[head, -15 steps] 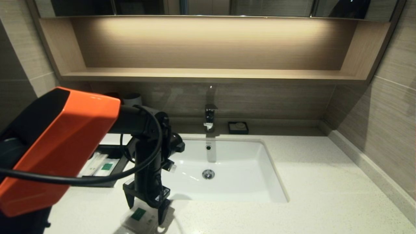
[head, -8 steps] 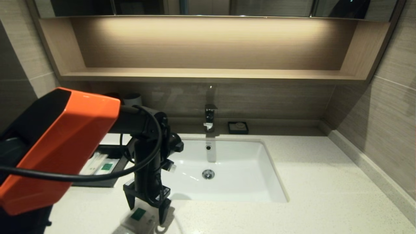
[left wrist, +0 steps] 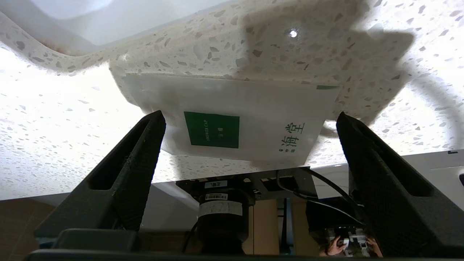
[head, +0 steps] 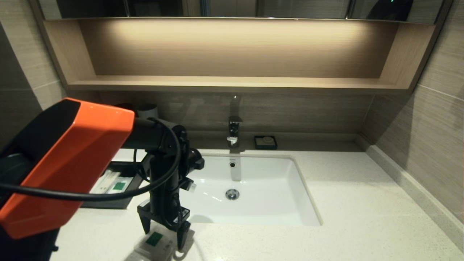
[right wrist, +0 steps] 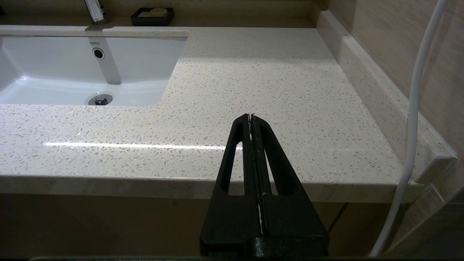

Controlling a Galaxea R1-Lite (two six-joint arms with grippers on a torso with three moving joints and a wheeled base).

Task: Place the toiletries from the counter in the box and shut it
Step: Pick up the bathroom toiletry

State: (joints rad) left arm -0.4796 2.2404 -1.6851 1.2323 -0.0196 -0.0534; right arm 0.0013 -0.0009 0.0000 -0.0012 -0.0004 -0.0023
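The left gripper (head: 162, 233), fingers spread, straddles the flat squarish clear-wrapped white packet with green label (left wrist: 232, 121) on the speckled cream stone counter (head: 344, 203). The right gripper (right wrist: 251, 117) is clenched, empty.

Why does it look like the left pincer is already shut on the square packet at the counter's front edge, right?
Not shut. The left wrist view shows the left pincer open, one finger on each side of the square packet, which lies flat on the counter at its front edge.
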